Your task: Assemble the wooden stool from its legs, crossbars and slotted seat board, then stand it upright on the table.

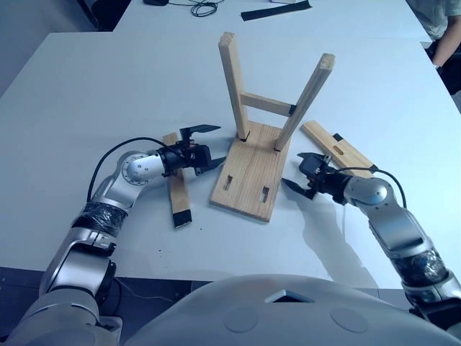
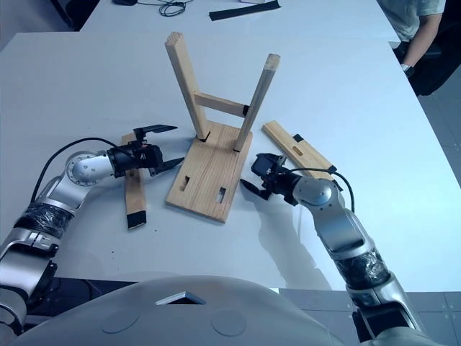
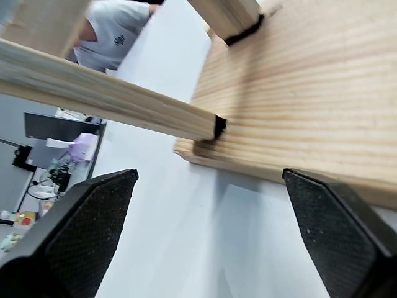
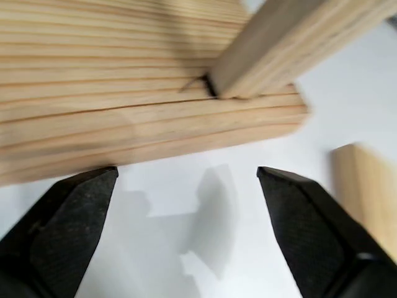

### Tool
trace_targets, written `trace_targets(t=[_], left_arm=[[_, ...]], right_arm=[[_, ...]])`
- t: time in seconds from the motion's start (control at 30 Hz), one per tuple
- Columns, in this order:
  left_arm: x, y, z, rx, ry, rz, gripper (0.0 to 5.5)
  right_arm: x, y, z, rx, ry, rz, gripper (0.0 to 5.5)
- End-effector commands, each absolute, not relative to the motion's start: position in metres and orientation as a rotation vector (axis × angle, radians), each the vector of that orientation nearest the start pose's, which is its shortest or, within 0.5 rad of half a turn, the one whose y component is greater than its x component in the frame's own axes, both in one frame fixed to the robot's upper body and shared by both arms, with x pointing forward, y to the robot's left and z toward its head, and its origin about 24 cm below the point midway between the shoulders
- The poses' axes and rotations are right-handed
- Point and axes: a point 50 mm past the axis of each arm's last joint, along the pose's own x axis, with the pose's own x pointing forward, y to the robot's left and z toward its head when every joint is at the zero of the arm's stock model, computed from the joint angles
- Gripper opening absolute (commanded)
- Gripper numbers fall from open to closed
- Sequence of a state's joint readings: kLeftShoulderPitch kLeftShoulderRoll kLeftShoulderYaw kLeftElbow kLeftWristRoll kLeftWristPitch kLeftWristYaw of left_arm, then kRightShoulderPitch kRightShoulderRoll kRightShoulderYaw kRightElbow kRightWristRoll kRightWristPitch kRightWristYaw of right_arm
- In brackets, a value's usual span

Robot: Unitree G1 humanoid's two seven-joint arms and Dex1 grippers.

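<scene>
Stool (image 1: 261,137), half built, sits mid-worktop (image 1: 108,86): the seat board (image 1: 248,176) lies flat, its long axis running from the near edge away and a little to the right. Two legs, one (image 1: 232,79) on the left and one (image 1: 306,97) on the right, stand in its far end and point up, joined by a crossbar (image 1: 266,104). Two slots (image 1: 229,180) at the near end are empty.

The left end effector (image 1: 220,145) hangs just beside the board's left edge, fingers spread, holding nothing. The right end effector (image 1: 294,170) is just off the right edge near its middle, also spread and empty. The board lies between them.

A loose leg (image 1: 176,191) lies flat on the left, roughly parallel to the board, dark tip toward the robot; its far end sits under the left end effector. The other loose leg (image 1: 338,148) lies diagonally just beyond the right end effector, running far-left to near-right.

The next move likely turns on these pieces: each lies nearest its own side's arm, and each must be raised upright to meet an empty slot.
</scene>
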State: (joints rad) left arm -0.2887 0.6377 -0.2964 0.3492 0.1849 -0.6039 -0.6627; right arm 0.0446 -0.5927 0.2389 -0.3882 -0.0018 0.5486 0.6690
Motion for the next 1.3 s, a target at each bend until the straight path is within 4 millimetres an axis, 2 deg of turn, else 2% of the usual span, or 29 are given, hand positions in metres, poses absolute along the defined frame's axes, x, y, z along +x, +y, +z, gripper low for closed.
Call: trace_targets(t=[0.03, 0.1, 0.2, 0.3, 0.43, 0.6, 0.67, 0.93, 1.17, 1.3], left_arm=[[0.262, 0.189, 0.063, 0.924, -0.137, -1.005, 4.34], [0.254, 0.189, 0.058, 0.913, -0.125, -1.005, 4.34], [0.246, 0.183, 0.053, 0.896, -0.12, -1.022, 4.34], [0.242, 0.177, 0.053, 0.886, -0.125, -1.029, 4.34], [0.237, 0.172, 0.054, 0.872, -0.13, -1.028, 4.34], [0.23, 0.169, 0.058, 0.846, -0.133, -1.014, 4.34], [0.229, 0.171, 0.058, 0.849, -0.128, -0.994, 4.34], [0.228, 0.171, 0.057, 0.842, -0.118, -0.935, 4.34], [0.232, 0.174, 0.058, 0.864, -0.122, -0.92, 4.34], [0.231, 0.173, 0.058, 0.867, -0.124, -0.923, 4.34]], right_arm=[[0.225, -0.192, 0.085, -0.515, 0.426, 0.743, 4.15], [0.231, -0.194, 0.086, -0.527, 0.426, 0.732, 4.15], [0.233, -0.181, 0.077, -0.523, 0.423, 0.761, 4.15], [0.234, -0.174, 0.082, -0.507, 0.382, 0.757, 4.15], [0.241, -0.198, 0.095, -0.548, 0.367, 0.66, 4.15], [0.25, -0.254, 0.112, -0.571, 0.4, 0.434, 4.15], [0.247, -0.269, 0.111, -0.58, 0.438, 0.399, 4.15], [0.242, -0.283, 0.078, -0.566, 0.542, 0.4, 4.15], [0.247, -0.307, 0.073, -0.531, 0.535, 0.314, 4.15], [0.241, -0.307, 0.065, -0.54, 0.574, 0.349, 4.15]])
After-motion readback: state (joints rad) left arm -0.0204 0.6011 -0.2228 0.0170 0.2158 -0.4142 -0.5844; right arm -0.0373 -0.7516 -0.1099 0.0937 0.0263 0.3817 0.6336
